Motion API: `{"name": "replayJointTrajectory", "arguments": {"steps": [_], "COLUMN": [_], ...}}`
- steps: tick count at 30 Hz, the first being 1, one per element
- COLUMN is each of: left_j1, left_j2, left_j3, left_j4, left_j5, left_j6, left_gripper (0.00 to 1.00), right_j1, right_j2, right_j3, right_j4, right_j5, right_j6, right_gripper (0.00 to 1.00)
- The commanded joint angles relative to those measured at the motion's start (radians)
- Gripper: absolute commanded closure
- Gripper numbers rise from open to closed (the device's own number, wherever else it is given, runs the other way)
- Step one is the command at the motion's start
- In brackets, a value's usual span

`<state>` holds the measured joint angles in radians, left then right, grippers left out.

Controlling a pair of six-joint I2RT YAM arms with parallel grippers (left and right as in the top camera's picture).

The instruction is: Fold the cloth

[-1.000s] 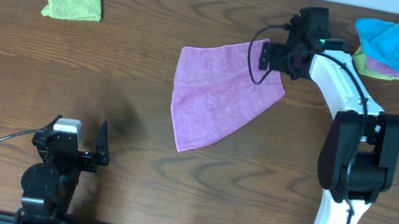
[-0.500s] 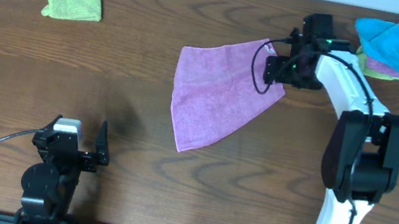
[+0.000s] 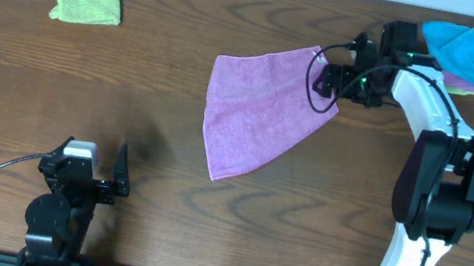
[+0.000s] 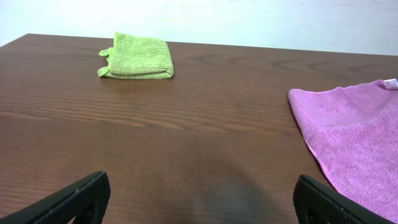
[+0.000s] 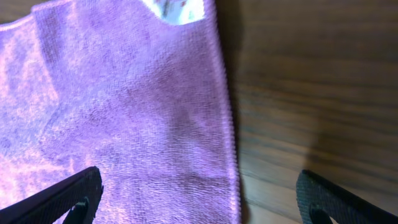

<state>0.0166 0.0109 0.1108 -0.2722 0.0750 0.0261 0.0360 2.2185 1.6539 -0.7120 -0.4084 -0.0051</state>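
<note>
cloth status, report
Left gripper open, off the cloth. Right gripper open over its tag corner. Cloth flat, unfolded. Blue cloth pile close behind.

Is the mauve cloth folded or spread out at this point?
Spread out. The cloth lies flat as one open sheet, with no edge doubled over; its white tag shows at one corner.

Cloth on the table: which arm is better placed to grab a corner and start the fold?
Right. The right claw hovers open astride the cloth edge, close to the white tag corner, while the left claw sits open back by its base, well short of the cloth.
</note>
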Motion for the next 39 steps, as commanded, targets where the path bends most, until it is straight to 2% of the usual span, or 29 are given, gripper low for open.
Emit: {"name": "replayJointTrajectory", "arguments": {"steps": [1, 12, 29, 39], "left_j1": [-0.004, -0.004, -0.004, -0.004], "left_j2": [-0.006, -0.006, -0.006, -0.006], "left_j3": [-0.025, -0.025, -0.025, -0.025], "left_j4": [-0.010, -0.010, -0.010, -0.010], "left_j5": [-0.003, -0.003, -0.003, -0.003], "left_j6": [-0.004, -0.004, -0.004, -0.004], "left_gripper": [0.05, 0.05, 0.05, 0.05], "right_j1": [0.003, 0.005, 0.014, 0.015], "right_j2": [0.009, 0.009, 0.008, -0.043], "right_j3": [-0.028, -0.097, -0.098, -0.094], "right_j4": [0.006, 0.027, -0.169, -0.166], "right_j5": [-0.068, -0.127, -0.269, -0.402], "right_j6": [-0.019, -0.019, -0.037, -0.033], "right_gripper": [0.01, 0.01, 0.02, 0.03]}}
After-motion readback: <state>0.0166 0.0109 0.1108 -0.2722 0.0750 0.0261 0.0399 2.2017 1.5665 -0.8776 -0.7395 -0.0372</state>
